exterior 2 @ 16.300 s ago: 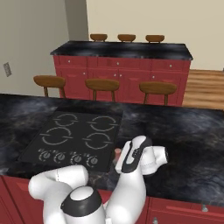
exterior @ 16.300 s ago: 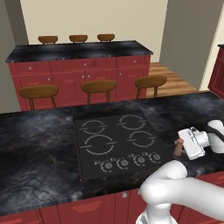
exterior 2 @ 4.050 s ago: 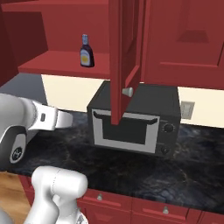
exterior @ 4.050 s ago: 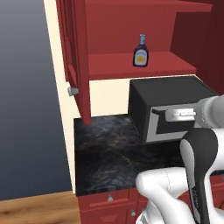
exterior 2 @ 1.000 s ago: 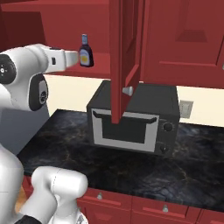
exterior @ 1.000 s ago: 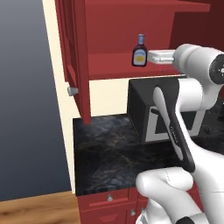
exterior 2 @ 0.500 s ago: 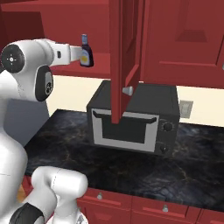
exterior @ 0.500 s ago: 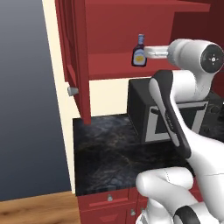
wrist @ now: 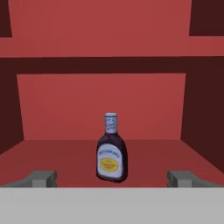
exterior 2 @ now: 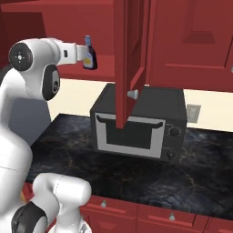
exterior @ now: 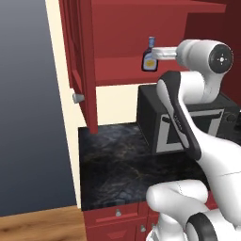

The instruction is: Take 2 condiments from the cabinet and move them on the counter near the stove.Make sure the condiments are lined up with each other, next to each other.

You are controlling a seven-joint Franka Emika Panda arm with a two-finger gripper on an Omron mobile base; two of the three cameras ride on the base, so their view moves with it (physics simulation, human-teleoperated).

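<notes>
The dark purple bottle (wrist: 112,151) stands upright on the red inner shelf (wrist: 65,155) of the open wall cabinet (exterior: 82,56), so this condiment has not yet been picked up. The gripper (wrist: 112,178) is raised to shelf height and pointed straight at the bottle, its jaws spread wide with a fingertip (wrist: 41,178) on either side of the bottle's line and nothing between them; the bottle sits a little farther in, untouched. From the left base view the bottle (exterior: 149,57) shows just left of the hand, above the black microwave (exterior: 188,127). The counter (exterior: 117,169) below the cabinet carries no condiment, and neither the stove nor the brown shaker can be seen here, so whether the shaker is already placed I cannot tell. Left to do, by my judgement: close on the bottle, carry it to the stove and line it up beside its partner.
</notes>
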